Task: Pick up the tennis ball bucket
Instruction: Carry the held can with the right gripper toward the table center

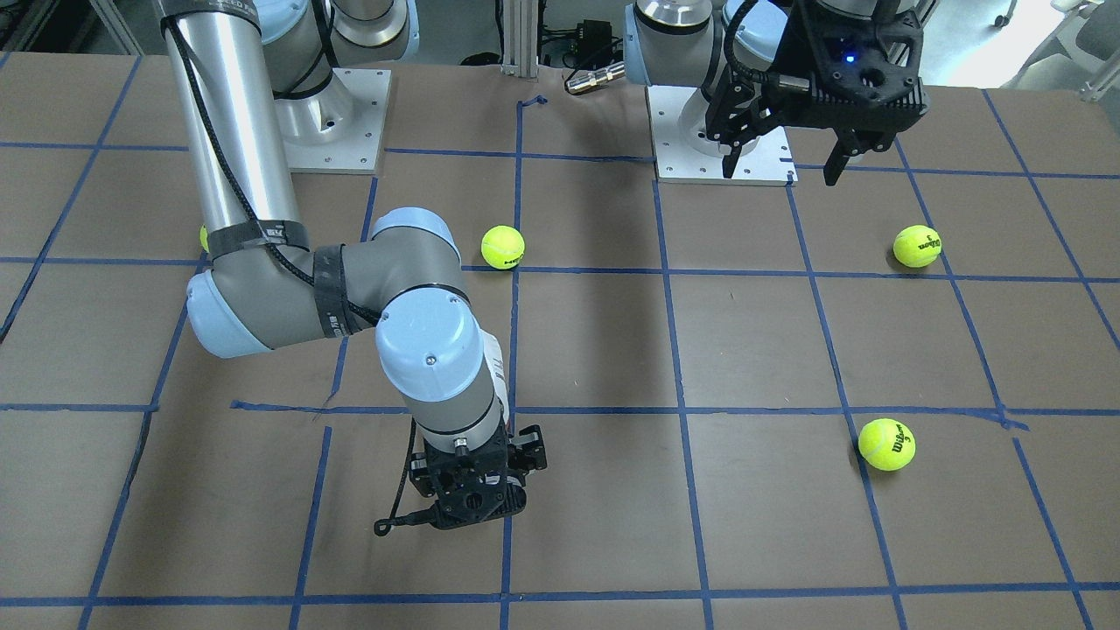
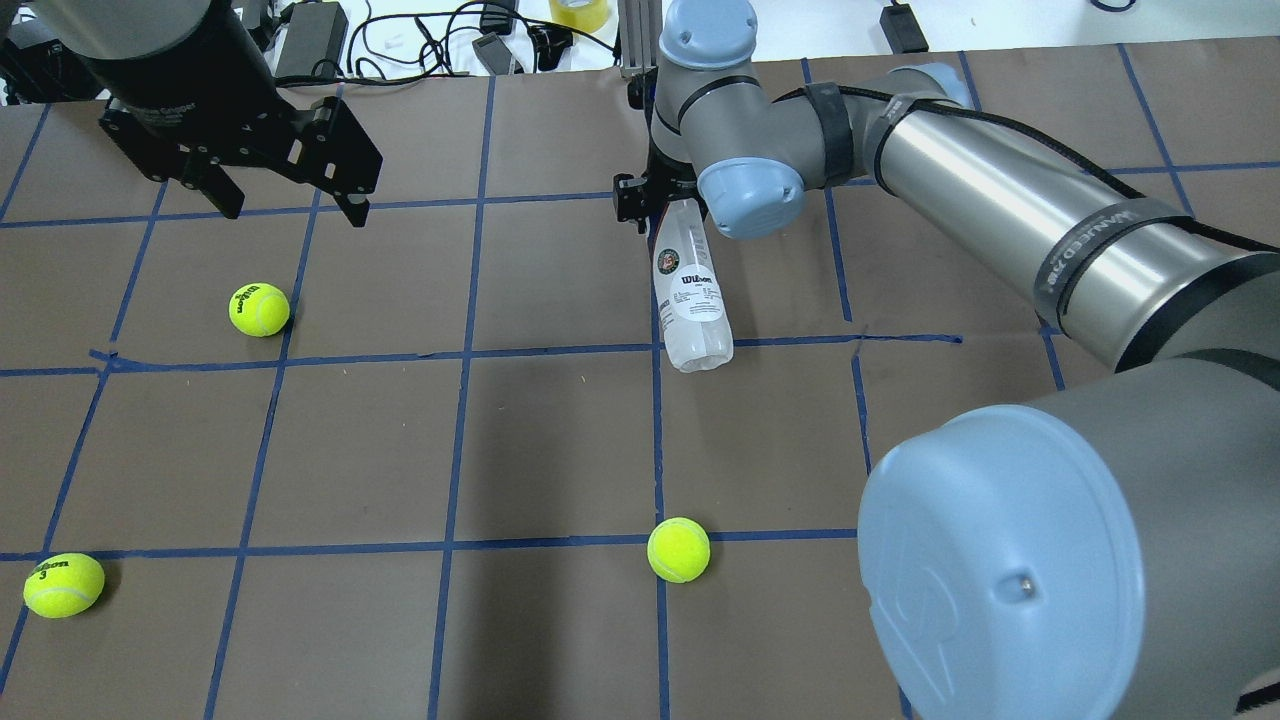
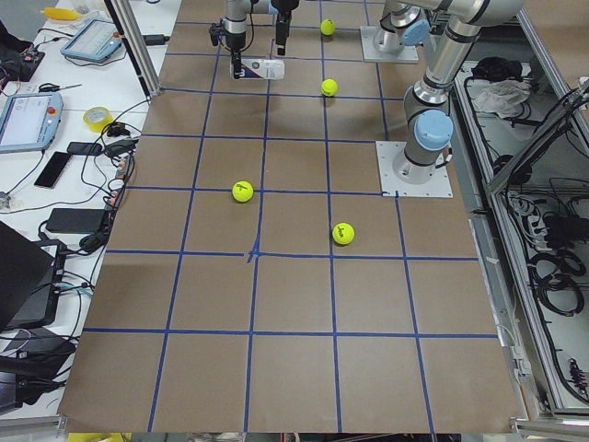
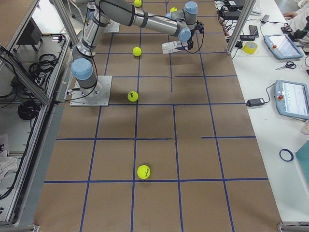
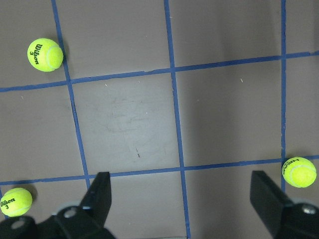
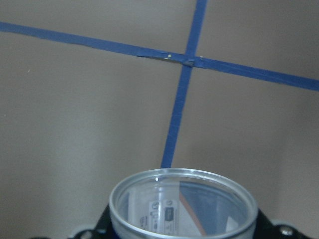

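Note:
The tennis ball bucket (image 2: 690, 300) is a clear tube with a white Wilson label and a round logo. My right gripper (image 2: 668, 212) is shut on its far end and holds it lying nearly level, and it seems clear of the table. In the front-facing view the right gripper (image 1: 477, 494) and wrist hide most of the tube. The right wrist view shows the tube's open rim (image 6: 183, 199), with nothing inside. My left gripper (image 2: 285, 200) is open and empty, high above the table's far left; it also shows in the left wrist view (image 5: 184, 199).
Loose tennis balls lie on the brown, blue-taped table (image 2: 560, 450): one at the left (image 2: 259, 309), one at the near left (image 2: 63, 585), one in the near middle (image 2: 678, 549). Cables and gear lie beyond the far edge.

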